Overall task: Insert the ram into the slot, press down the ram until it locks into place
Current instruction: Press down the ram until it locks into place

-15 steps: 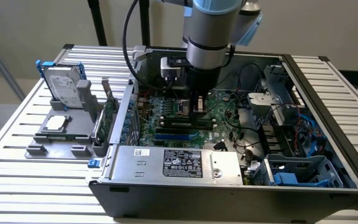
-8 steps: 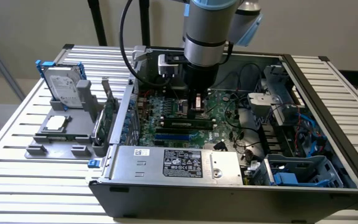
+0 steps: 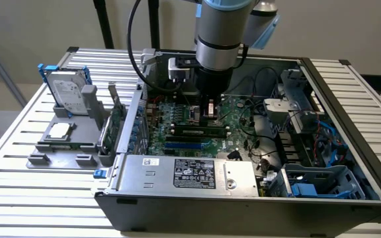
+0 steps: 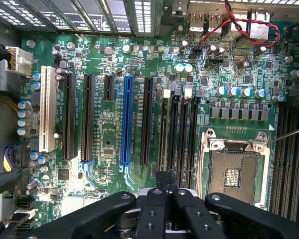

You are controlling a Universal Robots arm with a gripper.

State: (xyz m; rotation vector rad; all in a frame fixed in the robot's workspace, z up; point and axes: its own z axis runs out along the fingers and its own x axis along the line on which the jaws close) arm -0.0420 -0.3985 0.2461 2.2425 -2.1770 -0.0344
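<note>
The robot's black two-fingered hand (image 4: 165,191) hangs low over the green motherboard (image 3: 177,141) inside the open grey computer case (image 3: 243,208), its fingers pressed together with nothing visibly held. Directly beneath it lies the ram (image 3: 200,132), a long thin green stick with a pale label, seated along a narrow black memory slot (image 4: 173,130). The stick's long axis runs from the exterior view's left to right, just nearer the camera than the fingertips. Whether the end clips have locked cannot be told.
</note>
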